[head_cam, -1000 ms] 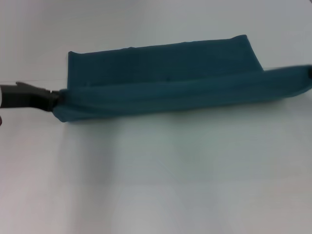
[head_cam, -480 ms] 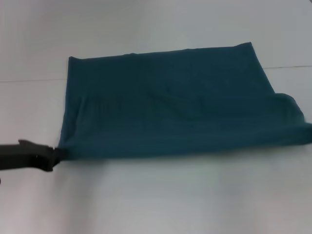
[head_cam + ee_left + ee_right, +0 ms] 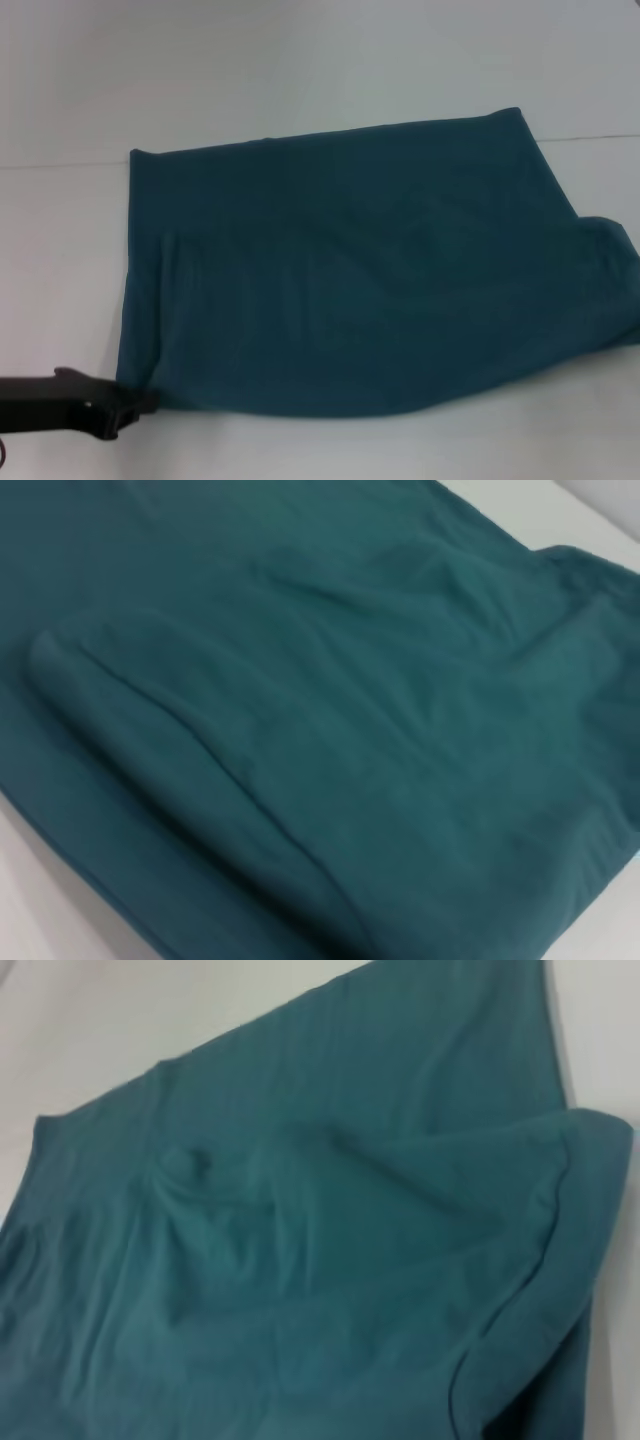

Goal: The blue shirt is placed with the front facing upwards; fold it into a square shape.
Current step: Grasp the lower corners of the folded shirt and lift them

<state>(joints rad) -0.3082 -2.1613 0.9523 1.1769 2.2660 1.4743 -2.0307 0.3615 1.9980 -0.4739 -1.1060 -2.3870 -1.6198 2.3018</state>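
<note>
One blue shirt (image 3: pixel 360 270) lies folded on your white table (image 3: pixel 300 60).
Your left gripper (image 3: pixel 140 405) clamps its near-left corner; whether the right is clamped, you cannot tell.

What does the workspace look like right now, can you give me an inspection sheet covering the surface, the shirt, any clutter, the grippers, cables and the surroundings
Surface: white table, bare where the cloth does not cover it.
Job's things: blue shirt lies spread out, plain side up, no lettering visible; near right corner raised and curled over, left side shows a folded layer underneath.
Clutter: nothing seen.
Grippers: left gripper low at the shirt's near left corner, touching the hem; it grips the cloth. Right gripper not in view; the raised right corner reaches the head view's edge.
Cables: nothing seen.
Surroundings: a thin seam line crosses the table behind the shirt; nothing else seen.
</note>
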